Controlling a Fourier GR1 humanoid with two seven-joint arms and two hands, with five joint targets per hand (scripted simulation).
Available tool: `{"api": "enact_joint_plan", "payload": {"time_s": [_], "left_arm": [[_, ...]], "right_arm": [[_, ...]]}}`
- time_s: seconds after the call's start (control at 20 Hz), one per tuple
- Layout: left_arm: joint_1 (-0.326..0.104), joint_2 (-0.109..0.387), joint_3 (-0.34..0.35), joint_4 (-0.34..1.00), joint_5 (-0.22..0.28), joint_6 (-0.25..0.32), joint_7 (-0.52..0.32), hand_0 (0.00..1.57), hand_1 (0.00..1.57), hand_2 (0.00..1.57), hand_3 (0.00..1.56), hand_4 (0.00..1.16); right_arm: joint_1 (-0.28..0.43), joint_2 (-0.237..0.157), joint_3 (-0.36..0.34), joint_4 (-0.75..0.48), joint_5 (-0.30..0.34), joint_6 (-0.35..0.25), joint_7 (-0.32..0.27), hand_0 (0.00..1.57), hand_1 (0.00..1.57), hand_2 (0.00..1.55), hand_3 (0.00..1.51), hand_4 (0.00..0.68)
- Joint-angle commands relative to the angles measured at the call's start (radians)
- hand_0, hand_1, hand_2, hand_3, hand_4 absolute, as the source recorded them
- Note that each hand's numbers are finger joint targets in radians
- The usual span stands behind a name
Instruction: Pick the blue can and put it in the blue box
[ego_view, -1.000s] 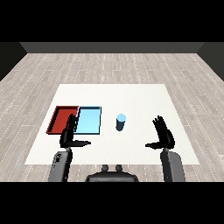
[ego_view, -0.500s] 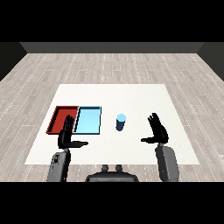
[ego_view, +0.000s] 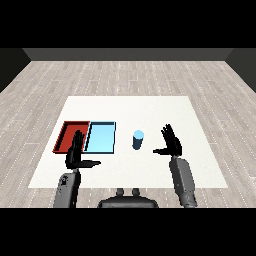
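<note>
A small blue can (ego_view: 138, 139) stands upright on the white table, just right of the light blue tray (ego_view: 100, 137). The red tray (ego_view: 67, 135) lies against the blue tray's left side. My right hand (ego_view: 172, 143) is open, fingers straight and thumb pointing left, a short way to the right of the can and not touching it. My left hand (ego_view: 76, 152) is open too, hovering over the front corner where the two trays meet, thumb pointing right.
The white table (ego_view: 165, 112) spreads around the trays on a grey plank floor. Both grey forearms (ego_view: 183, 182) come in from the lower edge.
My right hand has moved left and a little forward, closing the gap to the blue can. The left hand has hardly moved.
</note>
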Motion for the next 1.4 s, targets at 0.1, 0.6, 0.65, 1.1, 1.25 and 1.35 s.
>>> {"api": "enact_joint_plan", "payload": {"time_s": [0.1,0.6,0.65,1.1,1.25,1.35], "left_arm": [[-0.013,0.004,0.007,-0.022,-0.008,0.01,0.019,0.0,0.0,0.0,0.0,0.0],[0.0,-0.014,-0.026,-0.124,-0.006,0.025,0.132,0.0,0.0,0.0,0.0,0.0],[0.017,-0.018,-0.03,-0.044,-0.027,0.006,0.028,0.0,0.0,0.0,0.0,0.0],[0.048,-0.051,-0.058,-0.076,-0.036,0.047,0.037,0.0,0.0,0.0,0.0,0.0],[-0.047,-0.002,0.025,0.023,0.015,0.002,0.021,0.0,0.0,0.0,0.0,0.0],[0.006,0.027,0.036,-0.045,0.052,-0.047,0.056,0.0,0.0,0.0,0.0,0.0]], "right_arm": [[-0.137,0.015,-0.016,0.153,-0.001,-0.055,-0.017,0.0,0.0,0.0,0.0,0.0],[-0.143,0.055,0.084,0.282,-0.011,-0.076,-0.137,0.0,0.0,0.0,0.0,0.0],[-0.166,0.055,0.079,0.342,-0.007,-0.067,-0.175,0.0,0.0,0.0,0.0,0.0],[-0.263,0.055,0.214,0.371,-0.024,-0.225,-0.133,0.0,0.0,0.0,0.0,0.0],[-0.367,0.055,0.283,0.58,-0.09,-0.27,-0.247,0.0,0.0,0.0,0.0,0.0],[-0.297,0.055,0.241,0.543,-0.048,-0.205,-0.249,0.0,0.0,0.0,0.0,0.0]]}}
